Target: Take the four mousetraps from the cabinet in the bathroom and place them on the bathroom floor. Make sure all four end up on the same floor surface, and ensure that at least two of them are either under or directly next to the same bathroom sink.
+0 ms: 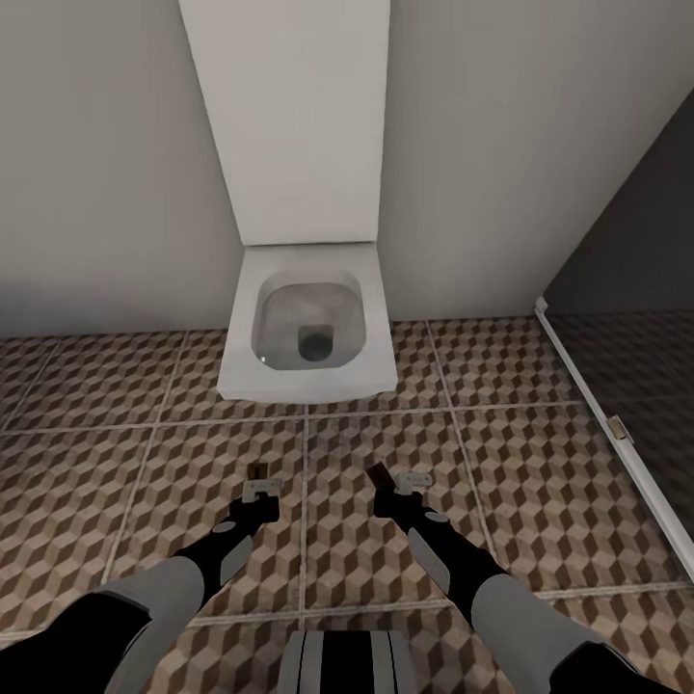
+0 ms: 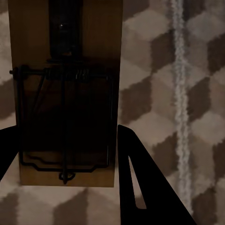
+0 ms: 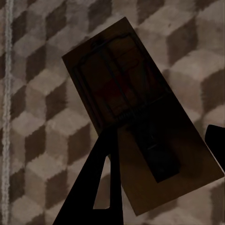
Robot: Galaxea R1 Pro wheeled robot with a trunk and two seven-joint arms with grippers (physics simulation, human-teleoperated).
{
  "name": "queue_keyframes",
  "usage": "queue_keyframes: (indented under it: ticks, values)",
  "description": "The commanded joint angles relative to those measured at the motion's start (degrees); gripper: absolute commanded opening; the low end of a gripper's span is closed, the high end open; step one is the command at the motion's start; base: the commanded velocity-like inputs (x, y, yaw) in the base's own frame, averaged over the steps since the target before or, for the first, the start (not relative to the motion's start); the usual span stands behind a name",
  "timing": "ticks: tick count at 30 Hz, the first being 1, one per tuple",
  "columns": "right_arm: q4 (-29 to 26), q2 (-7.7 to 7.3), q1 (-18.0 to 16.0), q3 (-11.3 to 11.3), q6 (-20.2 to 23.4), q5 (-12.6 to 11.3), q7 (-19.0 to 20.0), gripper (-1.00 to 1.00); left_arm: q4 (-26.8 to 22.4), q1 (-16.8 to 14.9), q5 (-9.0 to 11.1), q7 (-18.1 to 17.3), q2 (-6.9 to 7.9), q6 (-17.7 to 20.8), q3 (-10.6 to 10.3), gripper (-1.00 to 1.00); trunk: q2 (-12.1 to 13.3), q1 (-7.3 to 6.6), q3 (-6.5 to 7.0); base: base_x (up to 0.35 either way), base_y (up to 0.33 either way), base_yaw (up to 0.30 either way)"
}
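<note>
- Left gripper (image 1: pixel 258 482) holds a mousetrap (image 2: pixel 65 93) between its fingers; the left wrist view shows the tan board running lengthwise straight out from the fingers, dark wire frame uppermost, above the bathroom floor (image 1: pixel 96 453).
- Right gripper (image 1: pixel 386 487) is clamped on a second mousetrap (image 3: pixel 140 112); its long axis runs out from the fingers at a slant.
- Both traps hang over the cube-patterned tiles in front of a white toilet (image 1: pixel 308 328), the two arms side by side and about equally near the floor.
- No sink is in sight, so I judge the robot must turn and travel before setting anything down.
- Open room: bare tile lies to the near left and between the arms; a dark glass partition (image 1: pixel 627 386) with a white frame closes the right side, and a wall stands behind the toilet.
</note>
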Motion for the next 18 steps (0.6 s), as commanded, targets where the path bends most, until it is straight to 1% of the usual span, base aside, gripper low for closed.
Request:
queue_keyframes:
  ticks: [1, 8, 11, 13, 18]
  values:
    - [-0.1, -0.08, 0.0, 0.3, 0.2, -0.3, -0.3, -1.00, 0.1, 0.0, 0.2, 0.3, 0.02, -0.2, -0.5, -1.00, 0.0, -0.01, -0.03, 0.000, 0.000, 0.000]
    - [-0.1, -0.26, 0.0, 0.3, 0.2, 0.9, -0.7, -1.00, 0.1, 0.0, 0.2, 0.3, 0.05, -0.2, -0.5, -1.00, 0.0, -0.01, -0.03, 0.000, 0.000, 0.000]
    - [-0.1, -0.26, 0.0, 0.3, 0.2, 1.5, -2.3, -1.00, 0.0, 0.0, 0.2, 0.3, 0.06, -0.2, -0.5, -1.00, 0.0, -0.01, -0.03, 0.000, 0.000, 0.000]
    - [-0.1, -0.26, 0.0, 0.3, 0.3, 1.9, -4.8, -1.00, 0.0, 0.0, 0.2, 0.3, 0.06, -0.2, -0.5, -1.00, 0.0, -0.01, -0.03, 0.000, 0.000, 0.000]
    - [-0.1, -0.49, 0.0, 0.3, 0.4, 2.2, -7.0, -1.00, 0.0, 0.0, 0.2, 0.3, 0.06, -0.2, -0.5, -1.00, 0.0, -0.01, -0.03, 0.000, 0.000, 0.000]
